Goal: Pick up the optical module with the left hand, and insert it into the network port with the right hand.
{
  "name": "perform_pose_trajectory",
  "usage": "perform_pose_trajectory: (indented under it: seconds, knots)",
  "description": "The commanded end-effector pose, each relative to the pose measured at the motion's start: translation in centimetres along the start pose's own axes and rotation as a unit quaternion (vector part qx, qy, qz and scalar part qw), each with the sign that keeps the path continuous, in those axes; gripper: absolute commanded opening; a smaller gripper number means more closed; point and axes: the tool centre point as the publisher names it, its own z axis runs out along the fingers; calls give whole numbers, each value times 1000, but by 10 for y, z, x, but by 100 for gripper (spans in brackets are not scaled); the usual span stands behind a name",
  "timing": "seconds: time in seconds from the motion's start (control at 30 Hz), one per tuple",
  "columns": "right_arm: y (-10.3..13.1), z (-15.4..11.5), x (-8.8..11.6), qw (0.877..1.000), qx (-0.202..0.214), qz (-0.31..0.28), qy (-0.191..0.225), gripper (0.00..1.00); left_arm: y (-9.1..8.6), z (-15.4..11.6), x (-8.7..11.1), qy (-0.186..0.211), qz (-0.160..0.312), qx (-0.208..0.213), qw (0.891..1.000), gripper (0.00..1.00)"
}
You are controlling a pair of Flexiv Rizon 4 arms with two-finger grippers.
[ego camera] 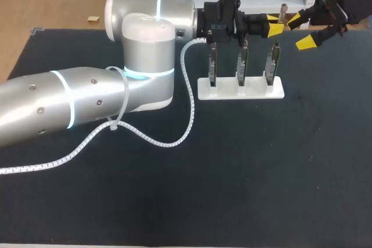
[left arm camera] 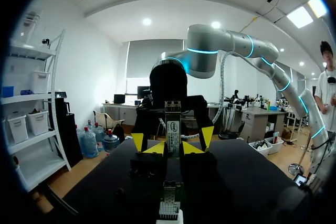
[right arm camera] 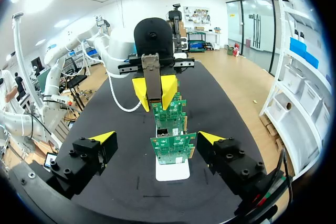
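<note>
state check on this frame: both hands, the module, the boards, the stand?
left hand: shut on the optical module
right hand: open, empty, facing the left hand
optical module: held between the left hand's fingers, not plugged into any board
circuit boards: three, upright in a row in the stand
white stand: flat on the table, holding all three boards

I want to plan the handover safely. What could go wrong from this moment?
1. The left gripper holds the module only at its lower end; the open right gripper could tilt it when closing.
2. The module is held above the boards on the white stand; a dropped module or a low finger could hit them.
</note>
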Motion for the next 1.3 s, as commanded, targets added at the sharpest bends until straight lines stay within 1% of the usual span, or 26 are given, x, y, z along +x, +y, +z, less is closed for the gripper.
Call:
perform_pose_trajectory:
  seconds: [0.03, 0.3, 0.77, 1.3]
  knots:
    - [2, 0, 0, 1000, 3, -1, 0, 100, -3, -2, 2, -2, -2, -4, 1000, 0]
    - [2, 0, 0, 1000, 3, -1, 0, 100, -4, -3, 6, -4, -13, -9, 1000, 0]
    - [2, 0, 0, 1000, 3, -1, 0, 100, -6, 3, 13, 2, -23, -5, 1000, 0]
    - [2, 0, 0, 1000, 3, -1, 0, 100, -4, 3, 14, 11, -26, -17, 999, 0]
